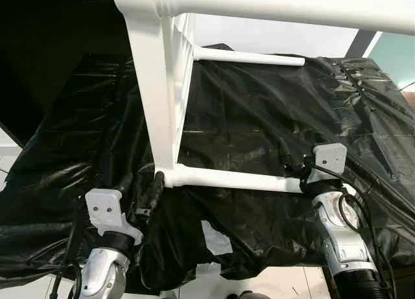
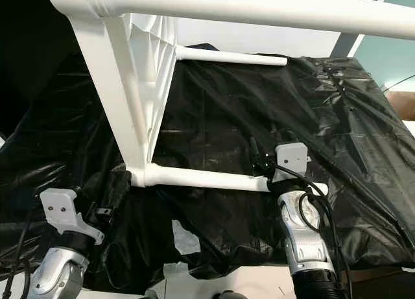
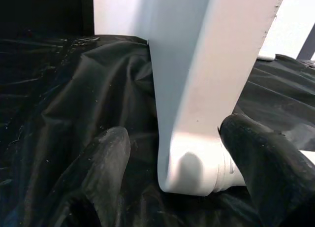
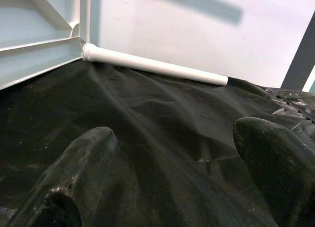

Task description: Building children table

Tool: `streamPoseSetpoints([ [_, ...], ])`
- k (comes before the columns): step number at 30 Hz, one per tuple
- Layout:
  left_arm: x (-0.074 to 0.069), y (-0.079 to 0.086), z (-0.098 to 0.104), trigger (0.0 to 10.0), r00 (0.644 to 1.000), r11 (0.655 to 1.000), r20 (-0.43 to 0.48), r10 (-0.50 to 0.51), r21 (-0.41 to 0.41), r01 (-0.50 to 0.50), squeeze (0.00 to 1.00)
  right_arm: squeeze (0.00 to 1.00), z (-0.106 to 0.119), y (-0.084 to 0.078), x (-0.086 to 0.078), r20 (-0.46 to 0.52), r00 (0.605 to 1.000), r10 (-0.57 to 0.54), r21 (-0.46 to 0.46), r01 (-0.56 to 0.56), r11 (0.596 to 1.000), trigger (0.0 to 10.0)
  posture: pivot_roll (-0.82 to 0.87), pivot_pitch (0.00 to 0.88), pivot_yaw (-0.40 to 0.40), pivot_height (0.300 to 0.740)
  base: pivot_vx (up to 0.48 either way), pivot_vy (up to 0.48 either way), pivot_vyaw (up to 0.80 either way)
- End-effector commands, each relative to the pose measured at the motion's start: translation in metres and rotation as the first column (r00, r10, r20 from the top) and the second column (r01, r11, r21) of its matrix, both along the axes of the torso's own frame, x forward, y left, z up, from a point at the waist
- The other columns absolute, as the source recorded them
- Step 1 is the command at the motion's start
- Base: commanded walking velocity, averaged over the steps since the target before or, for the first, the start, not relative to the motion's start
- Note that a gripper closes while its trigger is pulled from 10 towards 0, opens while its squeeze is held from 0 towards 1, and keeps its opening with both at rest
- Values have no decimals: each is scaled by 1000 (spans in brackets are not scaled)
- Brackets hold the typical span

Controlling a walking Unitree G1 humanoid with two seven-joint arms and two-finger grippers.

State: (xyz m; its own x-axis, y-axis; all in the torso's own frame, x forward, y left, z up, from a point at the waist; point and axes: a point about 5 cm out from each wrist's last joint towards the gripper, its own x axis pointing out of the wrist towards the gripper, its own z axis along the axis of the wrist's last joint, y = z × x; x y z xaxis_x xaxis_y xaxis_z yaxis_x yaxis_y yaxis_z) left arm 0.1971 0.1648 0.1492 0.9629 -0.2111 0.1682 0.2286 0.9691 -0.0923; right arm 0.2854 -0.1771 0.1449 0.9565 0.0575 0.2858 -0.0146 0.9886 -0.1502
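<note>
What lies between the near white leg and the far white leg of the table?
Only crumpled black plastic sheet between the near leg and the far leg, seen in the left eye view.

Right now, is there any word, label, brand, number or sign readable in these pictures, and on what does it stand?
None can be read.
White table: plain, no label or print.
White legs: plain.
Black plastic sheet: no print; the pale patches near its front edge carry no lettering that can be made out.
Left gripper and right gripper: open, no markings on the black fingers.
</note>
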Motion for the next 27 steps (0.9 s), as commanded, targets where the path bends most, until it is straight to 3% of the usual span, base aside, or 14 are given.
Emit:
streamPoseSetpoints([
  [1, -1, 1, -2, 10000, 1000, 1000, -12, 6, 2, -6, 0, 0, -3, -1, 0, -8, 1000, -2, 0, 2, 1000, 10000, 163, 78, -38, 740, 0, 0, 0],
  [17, 1, 0, -1, 10000, 1000, 1000, -18, -21, 14, 22, 0, 0, -4, -4, 0, 3, 1000, -11, -24, 11, 1000, 10000, 161, 63, -31, 740, -245, 0, 0],
  [24, 9, -10, 11, 10000, 998, 998, 26, -64, 26, 63, 0, 0, 0, -7, 5, 15, 1000, -17, -35, 18, 999, 10000, 163, 72, -37, 740, 0, 0, 0],
  [27, 17, -13, 17, 10000, 996, 997, 41, -79, 28, 78, 0, 0, 10, -7, 15, 44, 999, -4, -45, 6, 999, 10000, 165, 75, -48, 740, 0, 0, 0],
])
